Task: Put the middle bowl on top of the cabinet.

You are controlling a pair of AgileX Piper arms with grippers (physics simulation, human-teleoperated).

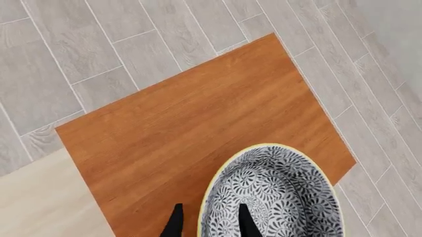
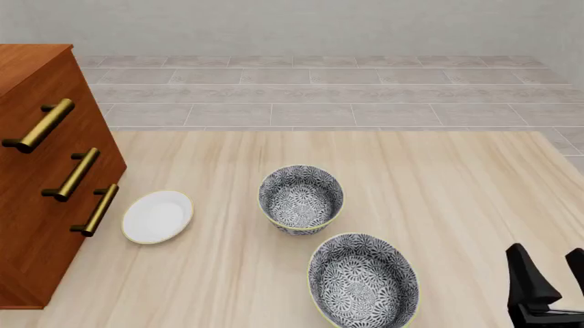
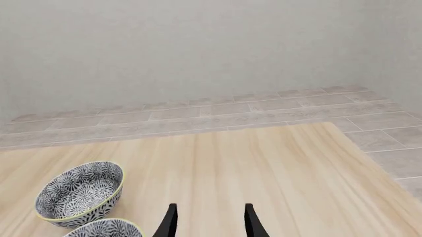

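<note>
The middle bowl (image 1: 277, 197), patterned in dark grey and white with a pale-yellow rim, is over the reddish-brown top of the cabinet (image 1: 197, 118) in the left wrist view. My left gripper (image 1: 209, 223) straddles its rim, one finger outside and one inside, with wood showing between the outer finger and the rim, so it looks open. I cannot tell whether the bowl rests on the wood. In the front view the cabinet (image 2: 46, 178) stands at the left with three brass handles. My right gripper (image 2: 556, 273) hangs open and empty at the near right.
Two more patterned bowls stand mid-table, one farther (image 2: 301, 199) and one nearer (image 2: 363, 281). A small white plate (image 2: 157, 216) lies beside the cabinet. The pale wooden table (image 2: 456, 191) stretches to the right. Grey floor tiles lie beyond.
</note>
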